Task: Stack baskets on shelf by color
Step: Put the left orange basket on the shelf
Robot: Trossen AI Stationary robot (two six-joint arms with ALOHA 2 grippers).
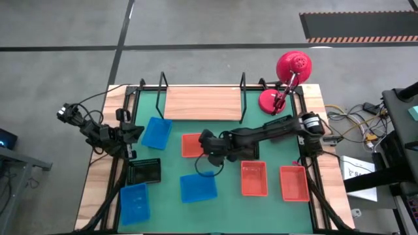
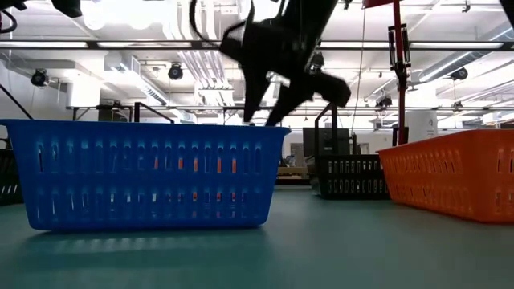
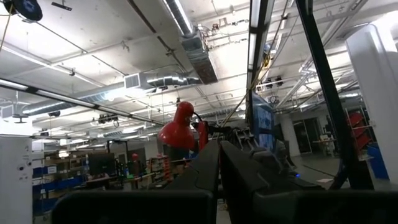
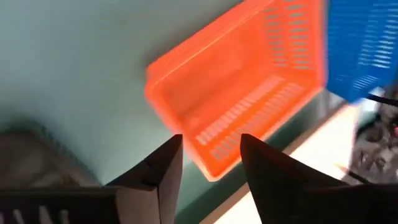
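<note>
R gripper (image 1: 210, 158) is seen w/ fingers apart, nothing held; orange basket (image 1: 192, 145) lies just ahead of it, near shelf (image 1: 202, 103). Basket is judged light, stiff, a bit slick mesh; best pinched at rim wall. L gripper (image 1: 134, 134) is parked, fingers together.

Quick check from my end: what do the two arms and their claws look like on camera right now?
Both arms are dark, jointed and slim. The right arm has a silvery cylinder near its base; its claw has two flat black tapered fingers. The left arm trails thin black cables; its claw shows two black wedge-shaped fingers.
</note>
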